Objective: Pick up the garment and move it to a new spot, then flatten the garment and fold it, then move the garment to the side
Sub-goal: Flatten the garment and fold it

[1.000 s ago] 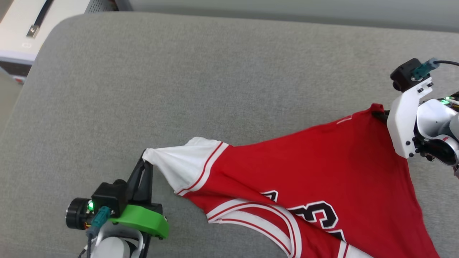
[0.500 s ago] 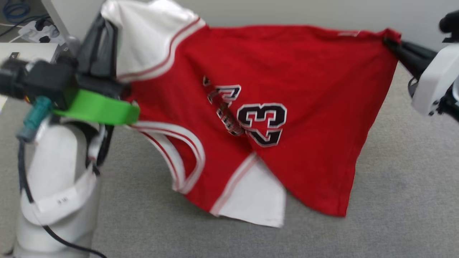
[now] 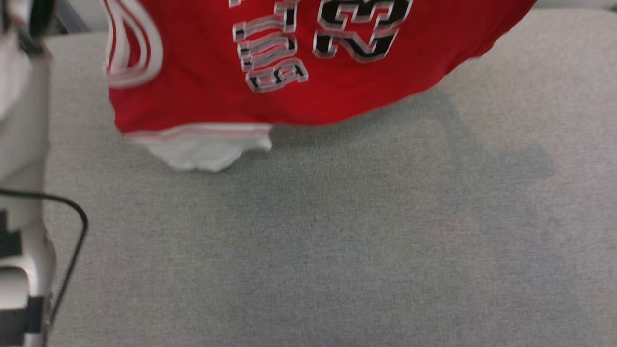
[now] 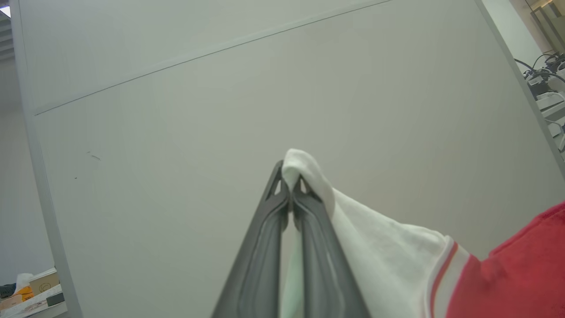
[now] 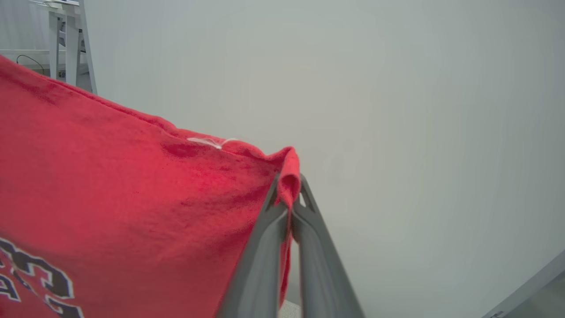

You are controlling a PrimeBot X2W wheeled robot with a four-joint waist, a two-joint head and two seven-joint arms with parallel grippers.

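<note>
The garment (image 3: 202, 91), a red jersey with white sleeves and black numerals, hangs in the air across the top of the head view, its lower white sleeve (image 3: 202, 152) dangling just above the grey surface. In the left wrist view my left gripper (image 4: 291, 183) is shut on a bunched white sleeve (image 4: 375, 247) of the garment. My right gripper (image 5: 289, 194) is shut on a red corner of the garment (image 5: 132, 190) in the right wrist view. Both grippers are held high in front of a pale wall.
A wide grey upholstered surface (image 3: 337, 241) spreads below the hanging cloth. My pale left arm with a black cable (image 3: 72, 241) stands at the left edge. A pale wall panel (image 4: 220, 110) is close ahead; desks with clutter (image 4: 547, 92) lie off to the side.
Both arms have lifted the garment higher off the grey surface, and it has swung up out of the head view's top. The head camera has tilted down. Both grips held.
</note>
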